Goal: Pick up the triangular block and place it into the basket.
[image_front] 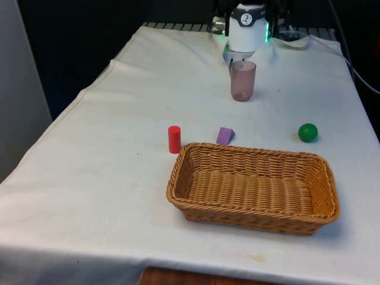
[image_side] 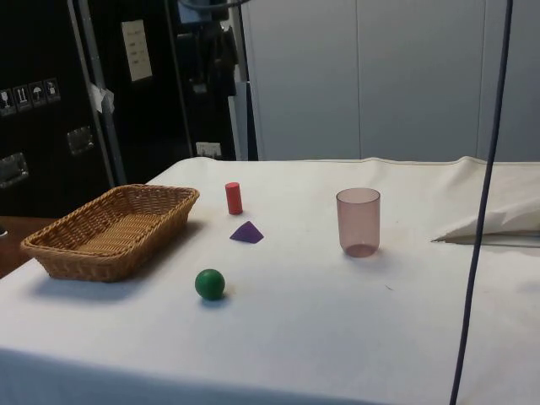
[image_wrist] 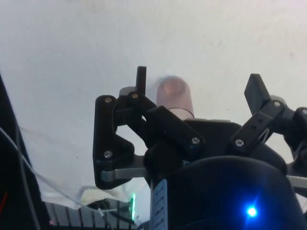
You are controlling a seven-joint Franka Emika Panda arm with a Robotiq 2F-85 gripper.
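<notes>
Front view: the basket (image_front: 254, 187) sits nearest on the cloth (image_front: 89, 178). Just beyond its far rim lies the purple block (image_front: 225, 136), untouched, with a red cylinder (image_front: 174, 139) beside it and a green ball (image_front: 307, 132) off toward the front view's right. Farther back stands a pink cup (image_front: 243, 81). Above the cup, in the wrist view, the gripper (image_wrist: 199, 86) hangs with fingers spread, holding nothing.

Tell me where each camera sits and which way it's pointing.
Front view: looks across the table over the basket toward the arm at the far end.
Side view: from the table's side, toward dark cabinets.
Wrist view: on the wrist, looking down past the open pincer.
All three share the pink cup.
</notes>
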